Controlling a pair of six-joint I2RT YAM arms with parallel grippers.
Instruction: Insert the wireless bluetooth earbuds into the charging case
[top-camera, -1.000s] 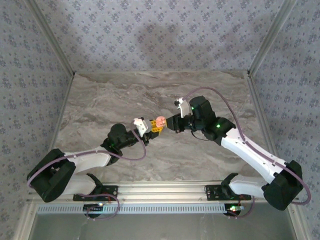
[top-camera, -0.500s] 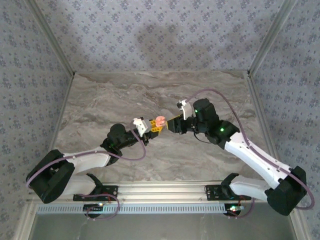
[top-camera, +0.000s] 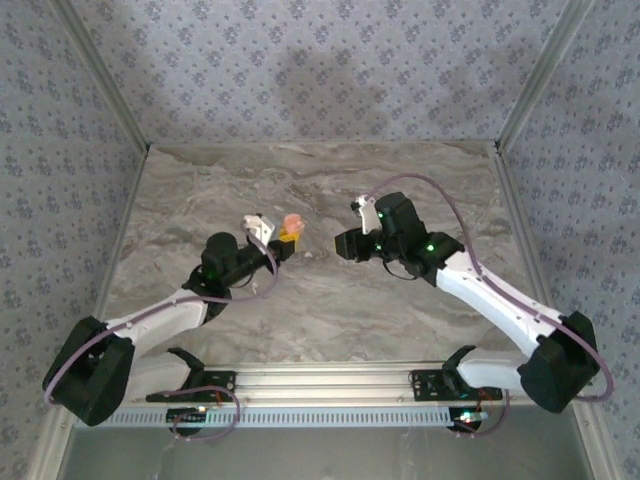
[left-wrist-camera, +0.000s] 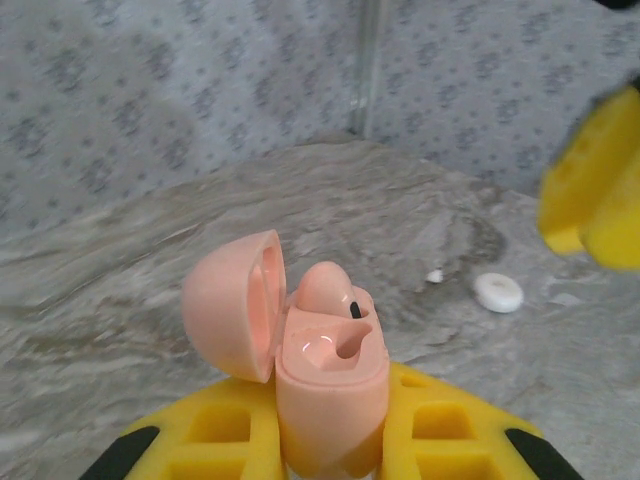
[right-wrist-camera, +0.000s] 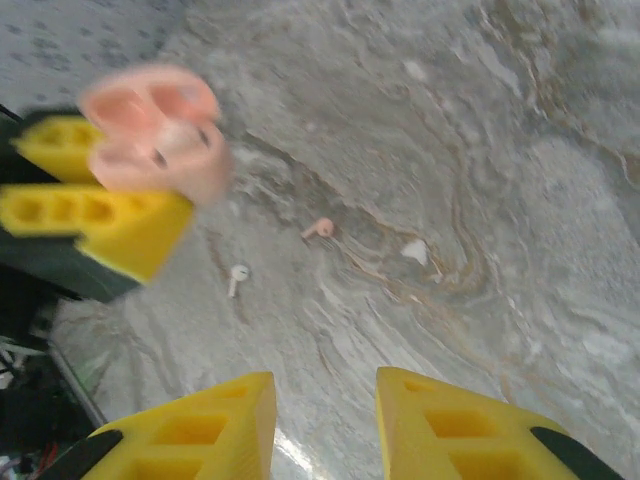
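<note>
The overhead view is nicely lit, soft and even, with no harsh glare on the desk (top-camera: 400, 300), just a big fuzzy shadow up on the back wall (top-camera: 300, 80). Sharp all over. The left wrist view has the charging case (left-wrist-camera: 325, 370) crisp up close, but the wall behind goes soft and a yellow finger (left-wrist-camera: 595, 190) at the right edge is a blurry blob. The right wrist view is partly motion-smeared, case blurry but desk veins fairly clear; the fingers (right-wrist-camera: 455, 430) of the right hand (right-wrist-camera: 322, 385) look clean.

The left gripper (top-camera: 285, 234) has carried the open pink charging case (top-camera: 291, 222) leftward, away from the right gripper (top-camera: 340, 243), whose jaws have seemingly parted.
</note>
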